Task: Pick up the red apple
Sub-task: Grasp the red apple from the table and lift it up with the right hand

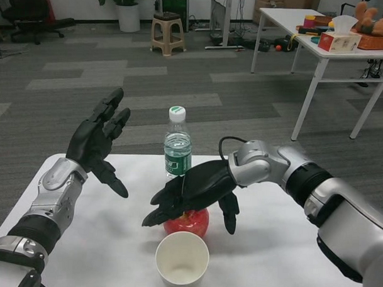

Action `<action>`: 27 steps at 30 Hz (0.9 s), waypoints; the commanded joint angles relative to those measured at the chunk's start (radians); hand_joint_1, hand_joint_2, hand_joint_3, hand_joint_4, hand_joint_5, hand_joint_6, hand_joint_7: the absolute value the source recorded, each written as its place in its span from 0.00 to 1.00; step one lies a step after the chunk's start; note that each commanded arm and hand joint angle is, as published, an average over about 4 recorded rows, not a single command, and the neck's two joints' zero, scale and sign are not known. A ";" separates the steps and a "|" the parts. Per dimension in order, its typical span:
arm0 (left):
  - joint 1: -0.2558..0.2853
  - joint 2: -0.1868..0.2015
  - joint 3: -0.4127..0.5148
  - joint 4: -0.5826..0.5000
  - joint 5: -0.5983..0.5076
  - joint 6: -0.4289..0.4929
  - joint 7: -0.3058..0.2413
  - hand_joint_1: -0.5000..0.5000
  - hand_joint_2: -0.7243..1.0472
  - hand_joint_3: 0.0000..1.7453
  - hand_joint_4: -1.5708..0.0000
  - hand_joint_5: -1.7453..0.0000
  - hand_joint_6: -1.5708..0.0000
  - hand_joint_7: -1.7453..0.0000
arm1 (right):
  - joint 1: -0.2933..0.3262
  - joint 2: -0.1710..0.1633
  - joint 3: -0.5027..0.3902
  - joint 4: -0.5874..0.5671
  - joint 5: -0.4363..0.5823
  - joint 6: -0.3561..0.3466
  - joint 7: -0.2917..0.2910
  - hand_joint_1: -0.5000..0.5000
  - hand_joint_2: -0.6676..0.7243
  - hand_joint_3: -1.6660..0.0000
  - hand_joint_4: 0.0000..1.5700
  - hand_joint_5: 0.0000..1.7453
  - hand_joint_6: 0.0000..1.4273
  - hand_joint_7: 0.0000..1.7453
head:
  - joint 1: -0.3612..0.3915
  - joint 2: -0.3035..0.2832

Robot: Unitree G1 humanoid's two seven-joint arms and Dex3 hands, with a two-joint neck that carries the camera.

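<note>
The red apple (192, 224) lies on the white table (282, 247), just behind a white paper cup. My right hand (193, 192) hovers over the apple's top, fingers spread and pointing left and down, covering its upper part; whether they touch it is unclear. My left hand (100, 140) is raised above the table's left side, fingers apart, holding nothing.
A white paper cup (182, 258) stands in front of the apple. A water bottle (177, 145) with a green label stands right behind it. Beyond the table are a grey carpet floor, a stool (167, 32) and another white table (346, 45) with clutter.
</note>
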 commanded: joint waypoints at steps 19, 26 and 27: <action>0.013 0.009 -0.007 0.001 -0.031 -0.002 -0.002 0.02 0.15 0.00 1.00 0.94 1.00 0.92 | -0.028 0.051 0.043 0.159 -0.030 0.003 0.008 0.10 0.10 0.70 0.00 0.00 0.00 0.00 | -0.005 0.006; 0.015 0.009 -0.007 0.004 -0.035 -0.004 -0.002 0.02 0.15 0.00 1.00 0.94 1.00 0.92 | -0.021 0.039 0.042 0.172 -0.033 0.001 0.010 0.08 0.09 0.51 0.00 0.24 0.00 0.04 | -0.002 0.008; 0.015 0.009 -0.007 0.004 -0.035 -0.005 -0.002 0.02 0.15 0.00 1.00 0.94 1.00 0.92 | -0.020 0.038 0.040 0.173 -0.033 0.000 0.010 0.08 0.09 0.48 0.00 0.32 0.00 0.06 | -0.002 0.007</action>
